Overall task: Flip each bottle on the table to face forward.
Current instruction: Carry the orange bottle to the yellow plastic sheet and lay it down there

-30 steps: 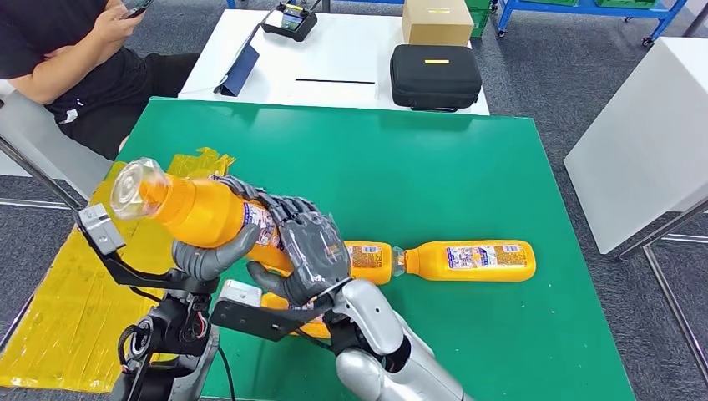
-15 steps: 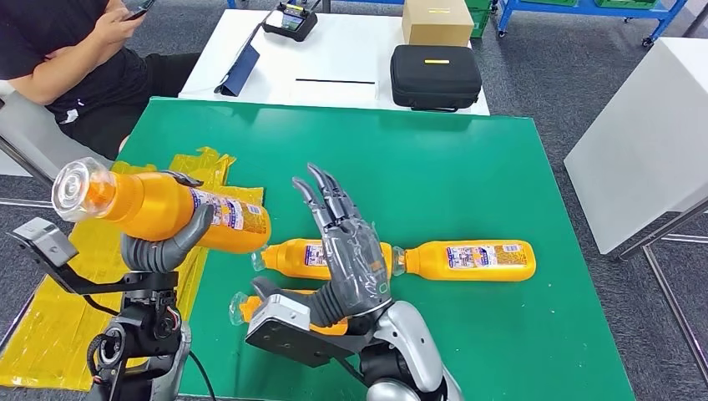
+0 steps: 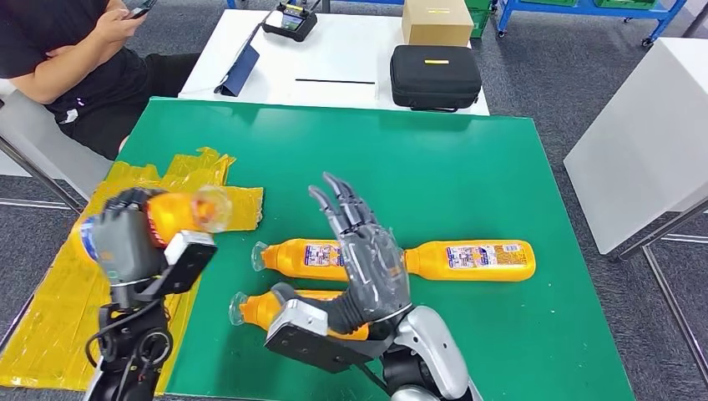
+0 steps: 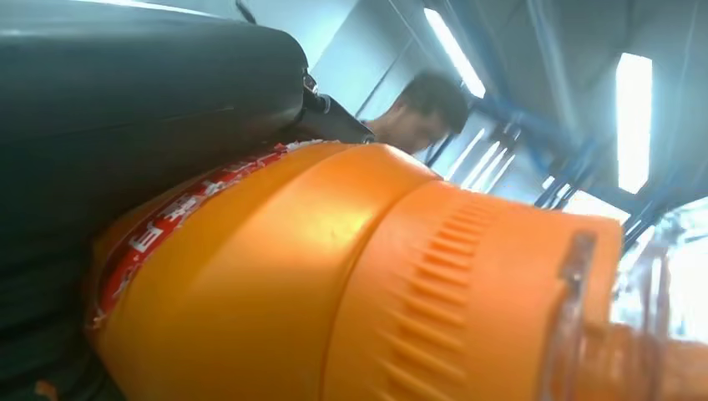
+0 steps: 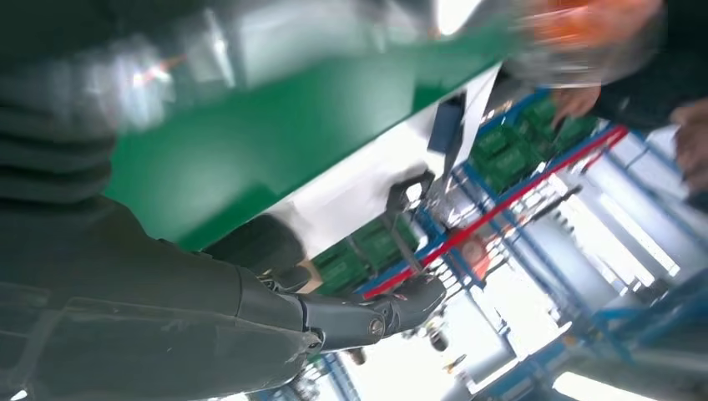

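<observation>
Nearest you, the right robot hand (image 3: 367, 259) stands with its palm raised and its fingers (image 3: 338, 200) spread, holding nothing; it hovers over the two nearer orange bottles on the green surface (image 3: 467, 167). Just under its wrist lies the nearest bottle (image 3: 259, 307), on its side with its clear cap pointing to your left. A little farther in lies the middle bottle (image 3: 305, 257), also on its side with the cap to the left, and butted against its base is the right-hand bottle (image 3: 472, 260), lying in line with it. To your left, the left robot hand (image 3: 125, 242) grips the fourth bottle (image 3: 179, 210) around its body and holds it in the air above the yellow plastic bag (image 3: 50, 309) at the surface's left edge, cap aimed toward the middle of the surface; in the left wrist view you see the orange body and the red-edged label of that bottle (image 4: 359, 276) pressed against the dark palm. Judging by this, you are early in the job: one bottle is in hand and mid-turn, not yet set down, and the three lying bottles look untouched, so most of the work is left. Farther off, beyond the green surface, a white table (image 3: 351, 58) carries a black case (image 3: 436, 77) and a cardboard box (image 3: 437, 21), and a seated person (image 3: 75, 58) is at the far left.
</observation>
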Tool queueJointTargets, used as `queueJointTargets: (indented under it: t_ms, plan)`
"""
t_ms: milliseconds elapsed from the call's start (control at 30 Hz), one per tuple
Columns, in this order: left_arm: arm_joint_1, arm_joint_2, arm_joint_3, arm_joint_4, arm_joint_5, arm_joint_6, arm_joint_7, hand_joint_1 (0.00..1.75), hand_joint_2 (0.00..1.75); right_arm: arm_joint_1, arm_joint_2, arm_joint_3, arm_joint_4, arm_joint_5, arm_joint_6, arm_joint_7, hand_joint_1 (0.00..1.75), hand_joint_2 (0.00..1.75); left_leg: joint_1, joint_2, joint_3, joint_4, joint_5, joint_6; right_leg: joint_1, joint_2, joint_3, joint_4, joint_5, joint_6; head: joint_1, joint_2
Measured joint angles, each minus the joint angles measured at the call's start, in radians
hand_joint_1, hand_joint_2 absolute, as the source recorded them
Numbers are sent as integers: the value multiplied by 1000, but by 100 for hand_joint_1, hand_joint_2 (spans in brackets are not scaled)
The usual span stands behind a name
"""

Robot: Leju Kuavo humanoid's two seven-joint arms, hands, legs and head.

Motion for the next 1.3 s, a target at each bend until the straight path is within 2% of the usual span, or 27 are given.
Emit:
queueJointTargets:
  t_ms: [133, 300, 433, 567, 633, 767, 800, 900, 933, 1067, 1300]
  plan:
    - [-4, 18, -35, 170, -129, 64, 53, 175, 175, -10, -18, 56, 19, -31, 16, -9, 0, 175, 0, 0, 0, 0, 0, 0, 0, 0, 0, 0, 0, 0, 0, 0]
    - [-7, 34, -60, 280, -156, 77, 69, 175, 175, -19, -36, 91, 41, -46, 17, -17, 0, 175, 0, 0, 0, 0, 0, 0, 0, 0, 0, 0, 0, 0, 0, 0]
    - [-12, 41, -69, 320, -157, 74, 72, 175, 175, -27, -46, 104, 52, -50, 21, -17, 0, 0, 0, 0, -1, 0, 0, 0, 0, 0, 0, 0, 0, 0, 0, 0]
    - [-15, 48, -76, 355, -165, 63, 84, 175, 175, -37, -61, 124, 67, -58, 65, -15, 0, 175, 0, 0, 0, 0, 0, 0, 0, 0, 0, 0, 0, 0, 0, 0]
    - [-16, 50, -81, 383, -167, 63, 91, 175, 175, -41, -73, 140, 79, -55, 86, -11, 0, 175, 0, 0, 0, 0, 0, 0, 0, 0, 0, 0, 0, 0, 0, 0]
    - [-20, 52, -85, 435, -168, 63, 109, 169, 175, -54, -91, 164, 103, -51, 102, -6, 0, 0, 0, 0, -1, 0, 0, 0, 0, 0, 0, 0, 0, 0, 0, 0]
    - [-23, 52, -85, 447, -168, 63, 114, 126, 175, -60, -93, 169, 109, -52, 108, -5, 0, 0, 0, 0, -1, 0, 0, 0, 0, 0, 0, 0, 0, 0, 0, 0]
    - [-35, 52, -84, 480, -167, 61, 127, 0, 44, -79, -97, 179, 131, -54, 128, 3, 0, 0, 0, 0, -1, 0, 0, 0, 0, 0, 0, 0, 0, 0, 0, 0]
    - [-39, 52, -82, 489, -167, 59, 131, 0, 0, -84, -98, 182, 138, -52, 135, 10, 0, 0, 0, 0, -1, 0, 0, 0, 0, 0, 0, 0, 0, 0, 0, 0]
    - [-50, 51, -64, 511, -180, 57, 157, 0, 0, -95, -101, 186, 176, -32, 167, 56, 0, 175, 0, 0, 0, 0, 0, 0, 0, 0, 0, 0, 0, 0, 0, 0]
    - [-56, 42, -22, 518, -199, 74, 157, 0, 0, -100, -108, 185, 274, -4, 190, 98, 0, 175, 0, 0, -1, 0, 0, 0, 0, 0, 0, 0, 0, 0, 0, 0]
